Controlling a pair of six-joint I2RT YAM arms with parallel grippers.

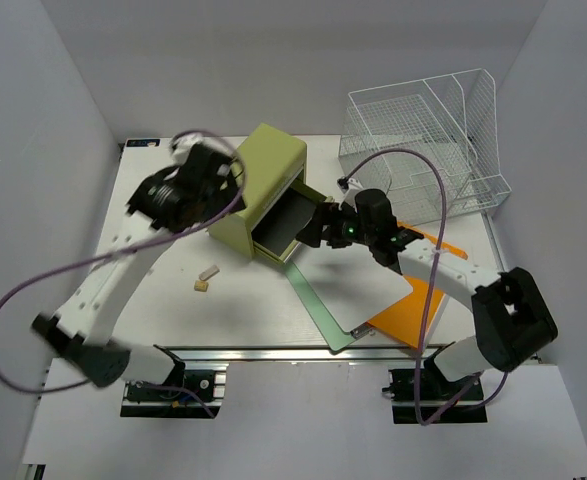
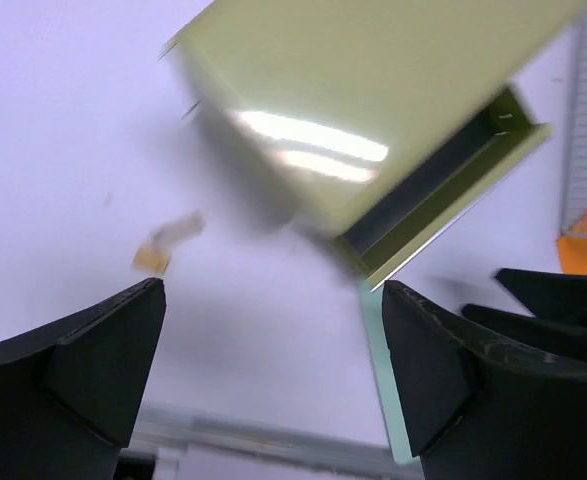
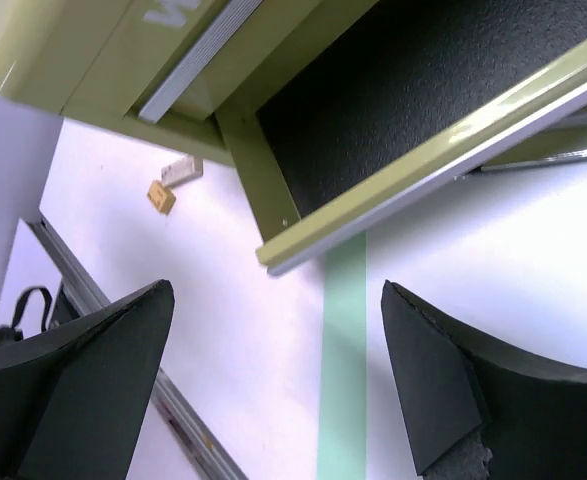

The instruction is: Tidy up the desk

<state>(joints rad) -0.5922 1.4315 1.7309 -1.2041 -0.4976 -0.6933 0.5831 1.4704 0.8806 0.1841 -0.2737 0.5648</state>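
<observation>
White walls close off three sides; the desk fills the middle of the overhead view, silver rail along its near edge, both arm bases just below that

- Green metal box sits left of centre toward the back, turned at an angle. Its drawer is pulled out, dark lining showing
- Wire rack stands in the far right corner, apart from the box
- White sheet with green edge lies in front of the drawer, reaching the rail; orange sheet sticks out from under its right side
- Two small tan bits lie on bare desk left of the sheet, close together
- Left gripper: fingers spread wide, nothing between them, hanging above the box's left side
- Right gripper: fingers spread wide, empty, just in front of the drawer's lip, above the sheet's green edge
</observation>
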